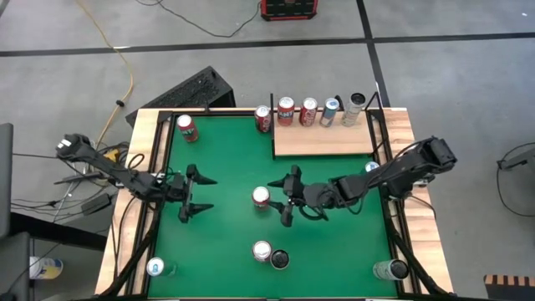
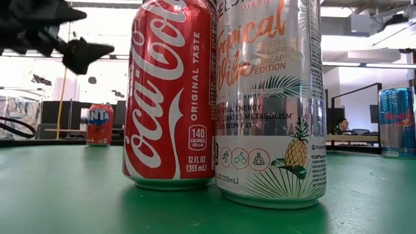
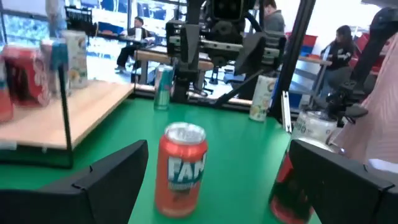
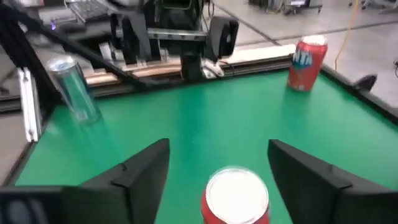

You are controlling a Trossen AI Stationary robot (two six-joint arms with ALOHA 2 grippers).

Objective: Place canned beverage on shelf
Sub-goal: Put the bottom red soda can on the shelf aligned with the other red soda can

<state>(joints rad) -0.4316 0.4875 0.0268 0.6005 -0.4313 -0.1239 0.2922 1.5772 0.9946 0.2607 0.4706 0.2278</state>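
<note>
Your left gripper (image 1: 201, 194) hovers over the left half of the green table (image 1: 226, 159) with its fingers spread wide and nothing between them. Just right of it, an orange Fanta can (image 1: 261, 197) stands upright mid-table, and your right gripper (image 1: 287, 197) sits beside it, jaws parted and not clamped on it. The shelf (image 1: 324, 139) lies at the far right edge, cans lined along its back.

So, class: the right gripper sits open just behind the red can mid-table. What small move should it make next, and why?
Probably ease the right gripper forward so its open jaws straddle the can, then close. The can stands upright just ahead of the fingertips, not yet between them, and the shelf still has bare board.
</note>
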